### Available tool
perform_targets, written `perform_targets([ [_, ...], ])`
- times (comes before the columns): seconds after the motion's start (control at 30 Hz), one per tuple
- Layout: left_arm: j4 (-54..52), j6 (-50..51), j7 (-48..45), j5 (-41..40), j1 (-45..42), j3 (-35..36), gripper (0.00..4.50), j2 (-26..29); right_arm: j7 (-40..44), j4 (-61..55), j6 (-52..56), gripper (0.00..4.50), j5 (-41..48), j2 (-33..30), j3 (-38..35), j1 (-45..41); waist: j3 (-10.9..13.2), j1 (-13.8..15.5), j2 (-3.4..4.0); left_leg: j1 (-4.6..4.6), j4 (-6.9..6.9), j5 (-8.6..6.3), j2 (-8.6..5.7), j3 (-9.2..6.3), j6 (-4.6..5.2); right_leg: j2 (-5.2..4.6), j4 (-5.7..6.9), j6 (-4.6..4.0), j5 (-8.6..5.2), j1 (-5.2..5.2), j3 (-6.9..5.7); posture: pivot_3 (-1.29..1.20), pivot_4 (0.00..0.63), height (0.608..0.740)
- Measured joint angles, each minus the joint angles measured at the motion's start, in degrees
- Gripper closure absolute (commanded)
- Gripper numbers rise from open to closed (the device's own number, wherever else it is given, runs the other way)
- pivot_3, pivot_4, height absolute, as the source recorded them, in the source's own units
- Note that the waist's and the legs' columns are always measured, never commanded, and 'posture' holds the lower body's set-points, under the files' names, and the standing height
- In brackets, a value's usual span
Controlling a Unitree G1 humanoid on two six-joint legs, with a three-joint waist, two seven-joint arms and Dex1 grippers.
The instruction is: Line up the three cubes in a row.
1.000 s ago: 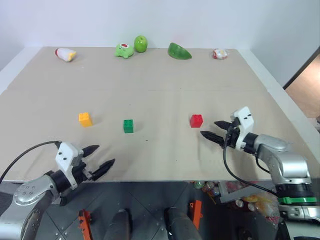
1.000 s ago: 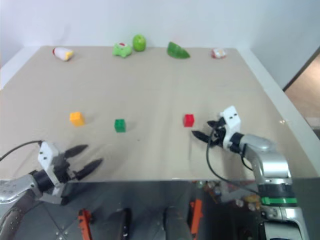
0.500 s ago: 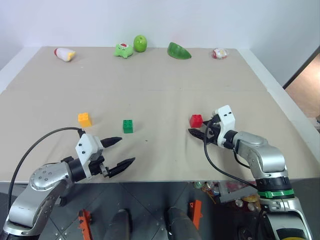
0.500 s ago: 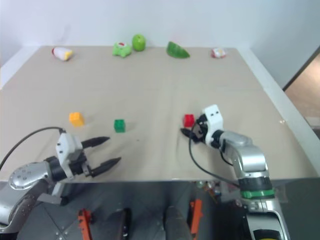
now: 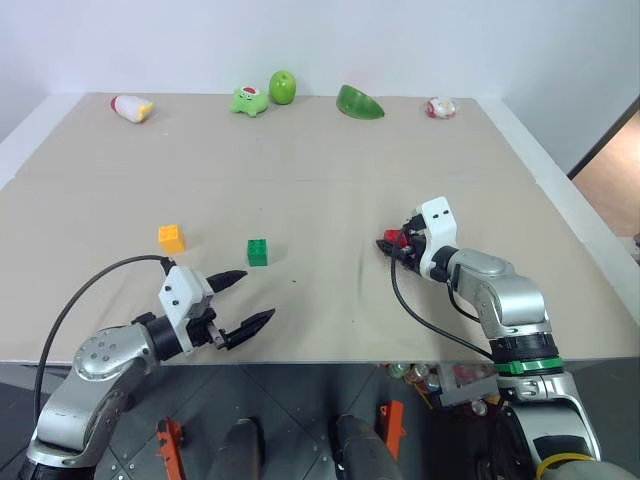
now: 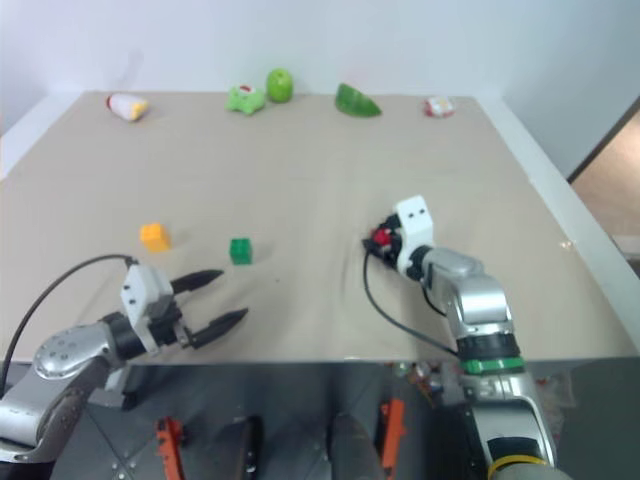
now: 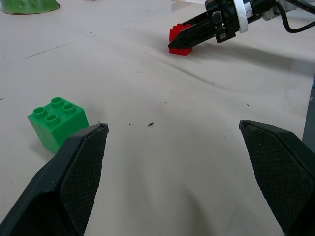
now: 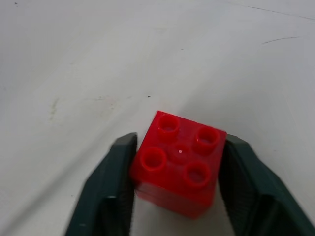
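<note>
Three studded cubes sit across the middle of the tan table (image 5: 330,170): yellow cube (image 5: 171,238) at left, green cube (image 5: 257,251) beside it, red cube (image 8: 177,162) further right. My right gripper (image 5: 392,244) is shut on the red cube, one finger (image 8: 113,182) pressed against each side, and the cube rests on the table. My left gripper (image 5: 256,296) hovers open near the table's front edge, just short of the green cube (image 7: 56,120), with nothing between its fingers (image 7: 78,167).
Along the far edge lie a white and red toy (image 5: 131,107), a green frog toy (image 5: 248,100), a green apple (image 5: 282,86), a green slice-shaped toy (image 5: 358,102) and a small red and white toy (image 5: 439,107). Bare tabletop lies between the green and red cubes.
My right gripper moved left and forward to the red cube and closed its fingers on it. My left gripper shifted right towards the green cube and stays open.
</note>
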Motion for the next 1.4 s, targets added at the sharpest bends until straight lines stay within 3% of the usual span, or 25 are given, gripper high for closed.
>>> perform_targets([
  [0.2, 0.00, 0.03, -0.24, 0.01, 0.37, 0.08, 0.07, 0.02, 5.59, 1.96, -3.41, 2.89, -0.64, -2.67, 1.14, -0.32, 0.00, -0.01, 0.00, 0.00, 0.03, 0.01, 0.00, 0.00, 0.01, 0.00, 0.00, 0.00, 0.02, 0.01, 0.02, 0.00, 0.150, 0.733],
  [0.4, -0.03, 1.78, -4.52, -3.43, 0.56, 1.00, 0.07, 3.58, 33.98, -0.02, -13.35, 2.89, 3.02, -13.49, 6.42, 2.76, 0.00, 0.04, 0.00, 0.04, 0.03, 0.00, 0.01, 0.00, 0.01, 0.00, 0.00, 0.02, 0.00, 0.04, 0.00, 0.00, 0.150, 0.733],
  [0.53, 0.23, 3.02, -8.54, -4.70, 0.52, 1.32, 0.07, 7.65, 49.54, 5.68, -22.35, 2.89, 2.77, -15.10, 11.13, 0.85, 0.01, -0.43, 0.00, 0.12, 0.12, 0.01, 0.08, 0.05, 0.01, 0.06, 0.00, -0.02, 0.02, 0.04, 0.01, 0.00, 0.150, 0.733],
  [0.6, 0.62, 3.44, -9.62, -4.89, 0.75, 1.85, 0.07, 8.83, 53.03, 9.96, -26.39, 2.89, 1.74, -14.35, 12.27, -1.22, 0.01, -0.64, 0.01, 0.13, 0.14, 0.03, 0.08, 0.07, 0.04, 0.05, 0.01, -0.04, 0.04, 0.04, 0.01, 0.00, 0.150, 0.733],
  [1.1, -2.87, 5.11, -10.03, -7.15, 10.00, 9.81, 0.07, 9.66, 59.25, 32.95, -46.02, 2.89, -4.70, -6.48, 15.29, -13.79, 0.01, -1.48, 0.01, 0.10, 0.10, 0.04, 0.12, 0.09, 0.04, 0.05, 0.11, -0.07, 0.11, -0.04, -0.01, 0.00, 0.150, 0.733],
  [1.4, -4.28, 6.46, -9.01, -8.76, 11.53, 12.28, 0.07, 9.71, 59.47, 34.73, -47.87, 2.89, -5.08, -6.18, 15.26, -14.32, 0.01, -1.47, 0.01, 0.11, 0.12, 0.05, 0.12, 0.11, 0.04, 0.04, 0.12, -0.08, 0.11, -0.02, 0.00, 0.00, 0.150, 0.733],
])
